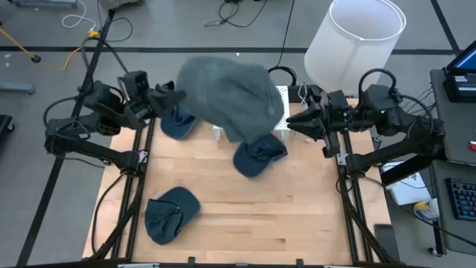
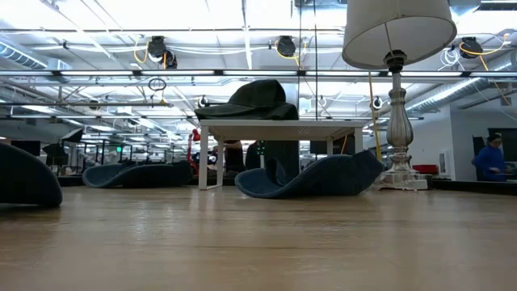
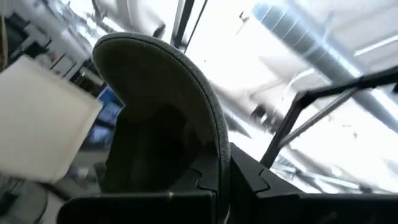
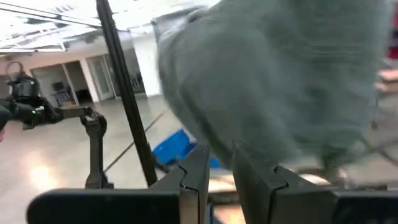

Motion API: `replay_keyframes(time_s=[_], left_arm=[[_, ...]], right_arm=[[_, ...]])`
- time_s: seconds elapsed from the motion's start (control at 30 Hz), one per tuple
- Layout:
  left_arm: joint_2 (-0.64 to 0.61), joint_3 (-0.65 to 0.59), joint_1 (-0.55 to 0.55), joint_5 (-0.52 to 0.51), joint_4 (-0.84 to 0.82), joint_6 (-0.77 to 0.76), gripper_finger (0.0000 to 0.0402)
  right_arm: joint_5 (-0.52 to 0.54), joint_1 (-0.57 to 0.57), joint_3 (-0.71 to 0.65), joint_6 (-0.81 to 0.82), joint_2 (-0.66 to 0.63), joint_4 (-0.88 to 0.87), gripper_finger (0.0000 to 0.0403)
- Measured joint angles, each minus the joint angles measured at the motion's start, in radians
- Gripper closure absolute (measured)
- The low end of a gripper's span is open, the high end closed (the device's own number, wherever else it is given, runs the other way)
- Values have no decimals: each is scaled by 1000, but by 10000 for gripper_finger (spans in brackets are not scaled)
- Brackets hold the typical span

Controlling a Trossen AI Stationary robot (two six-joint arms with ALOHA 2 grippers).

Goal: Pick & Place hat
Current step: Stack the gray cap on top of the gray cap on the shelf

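Grey-green hat (image 1: pixel 227 93) — soft, rumpled.

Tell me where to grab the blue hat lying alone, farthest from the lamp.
Probably take the blue hat by the raised fold of fabric on top, coming straight down: it lies slumped, so its edges hug the table. The left tool, nearer, is shut on the grey hat; the right tool is at that hat too.
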Motion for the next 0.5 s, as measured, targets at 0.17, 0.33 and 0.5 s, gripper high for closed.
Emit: replay_keyframes(time_s=[0.17, 0.33, 0.5], left_arm=[[42, 0, 0, -23, 38, -23, 394], [124, 0, 0, 10, 105, -90, 394], [193, 0, 0, 26, 175, -153, 394]], right_arm=[[0, 10, 0, -78, 74, 209, 344], [0, 10, -1, -129, 140, 290, 344], [1, 10, -1, -164, 167, 309, 344]])
